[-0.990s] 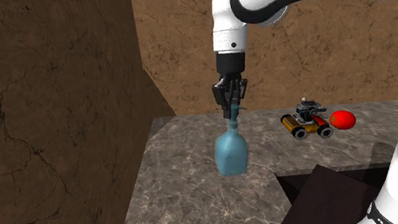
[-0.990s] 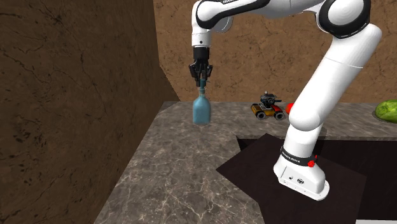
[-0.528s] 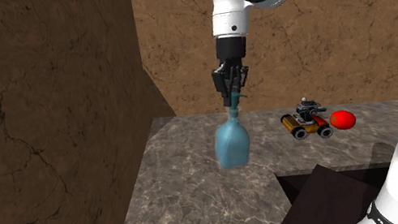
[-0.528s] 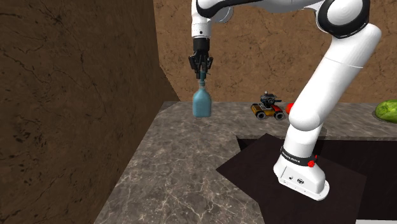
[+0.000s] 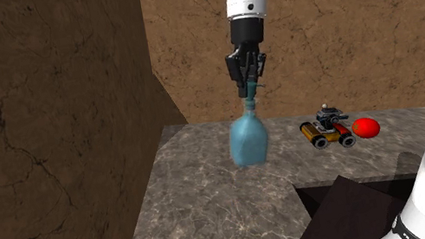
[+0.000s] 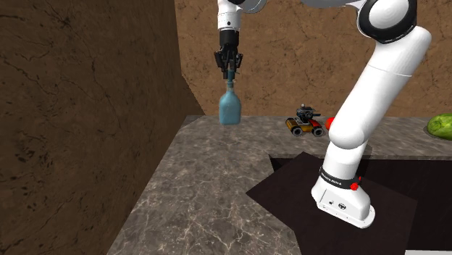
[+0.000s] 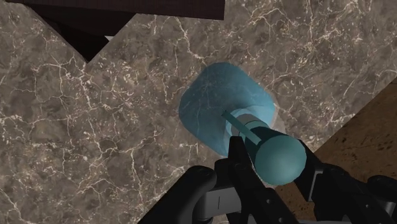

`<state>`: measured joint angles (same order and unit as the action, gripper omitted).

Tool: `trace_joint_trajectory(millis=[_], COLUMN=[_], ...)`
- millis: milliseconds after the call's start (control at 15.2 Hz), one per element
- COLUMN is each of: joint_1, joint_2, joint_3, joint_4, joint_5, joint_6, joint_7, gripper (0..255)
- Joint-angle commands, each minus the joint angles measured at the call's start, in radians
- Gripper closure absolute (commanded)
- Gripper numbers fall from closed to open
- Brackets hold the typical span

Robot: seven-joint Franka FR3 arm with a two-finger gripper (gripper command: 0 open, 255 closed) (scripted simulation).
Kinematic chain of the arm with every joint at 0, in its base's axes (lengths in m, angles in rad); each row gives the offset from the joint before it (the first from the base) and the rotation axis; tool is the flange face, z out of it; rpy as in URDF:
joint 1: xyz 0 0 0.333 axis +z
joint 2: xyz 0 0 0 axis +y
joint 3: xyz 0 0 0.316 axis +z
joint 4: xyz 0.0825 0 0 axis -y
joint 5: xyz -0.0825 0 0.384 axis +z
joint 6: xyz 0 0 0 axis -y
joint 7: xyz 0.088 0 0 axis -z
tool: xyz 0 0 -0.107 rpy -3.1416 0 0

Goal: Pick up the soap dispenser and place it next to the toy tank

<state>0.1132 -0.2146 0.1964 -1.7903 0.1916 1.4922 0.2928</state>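
Soap dispenser (image 5: pixel 248 142) (image 6: pixel 229 110) (image 7: pixel 215 107): translucent blue bottle with a teal pump top. It is airborne, hanging base-down from the gripper, clear of the counter.

Gripper (image 5: pixel 251 89) (image 6: pixel 230 70) (image 7: pixel 275 164): points straight down, with the black fingers (image 7: pixel 240 158) clamped on the pump neck, one on each side. In the wrist view the rounded pump head sits between them and the bottle body is below.

Counter (image 5: pixel 204 216) (image 6: pixel 203 195) (image 7: pixel 89 133): dark veined marble-look slab. The bottle hangs over its far part, near the corner of the brown walls (image 5: pixel 45 123).

Toy tank (image 5: pixel 327 129) (image 6: pixel 306 120): orange and black with a grey turret, standing on the counter at the back. It is to the right of the bottle in both exterior views, and the two are apart, not touching.

Red rounded object (image 5: pixel 366 127) (image 6: pixel 329 122): just beside the tank on its far side from the bottle. In the second exterior view the arm partly hides it.

Green lumpy item (image 6: pixel 440 125): at the second exterior view's right edge, on the counter.

Stand (image 5: pixel 352 206) (image 6: pixel 290 192): dark box set into the counter, with the white arm (image 6: pixel 377 94) rising from it.
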Motion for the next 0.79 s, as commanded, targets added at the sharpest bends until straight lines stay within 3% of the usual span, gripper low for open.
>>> trace_joint_trajectory(millis=[0,330,726], joint_1=[-0.001,-0.001,-0.056], joint_2=[0.006,0.025,-0.064], joint_3=[-0.001,-0.002,-0.096], joint_4=[0.030,0.111,0.023], joint_5=[-0.001,-0.003,-0.027], joint_6=[-0.024,-0.085,-0.110], joint_7=[0.003,0.014,-0.136], gripper=[255,255,255])
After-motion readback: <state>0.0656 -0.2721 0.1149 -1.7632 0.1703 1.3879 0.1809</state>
